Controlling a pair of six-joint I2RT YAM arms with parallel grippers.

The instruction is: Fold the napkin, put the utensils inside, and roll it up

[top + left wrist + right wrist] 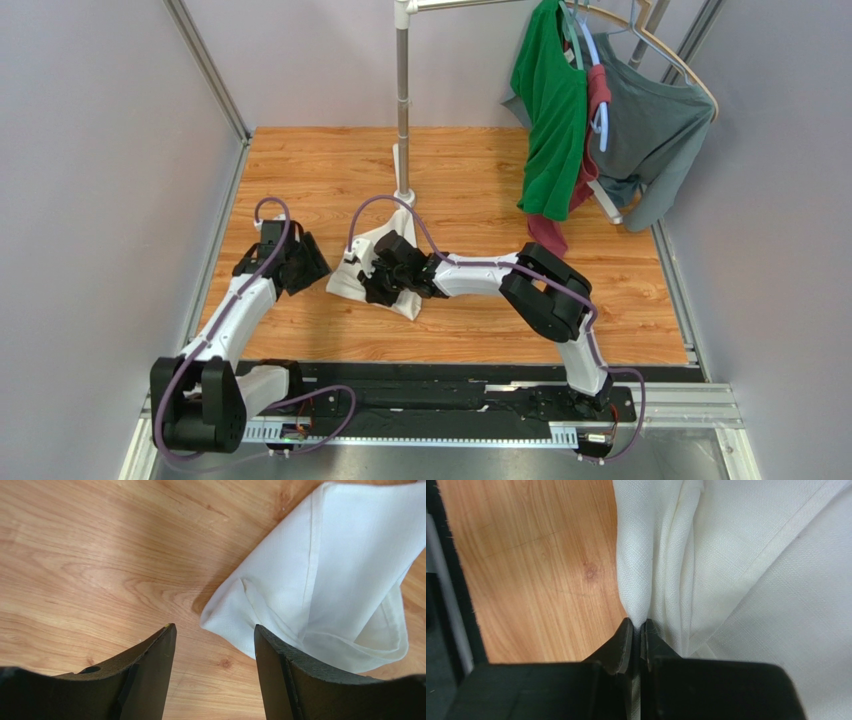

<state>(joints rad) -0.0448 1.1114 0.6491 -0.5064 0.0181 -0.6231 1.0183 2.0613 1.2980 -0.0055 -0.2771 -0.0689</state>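
Fingers [623,647] of the right gripper [640,626] are clamped tight on a fold of the white napkin [751,580], which lies bunched at centre-left of the counter [480,190] in the top view. Those of the left gripper [215,630] stand apart, holding nothing, just beside the napkin's corner.

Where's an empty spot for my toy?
Bare wood: back left, between the table edge and white pole; front right, past the right arm. Crowded: the napkin, with left gripper and right gripper at it; the hanging shirts' corner.
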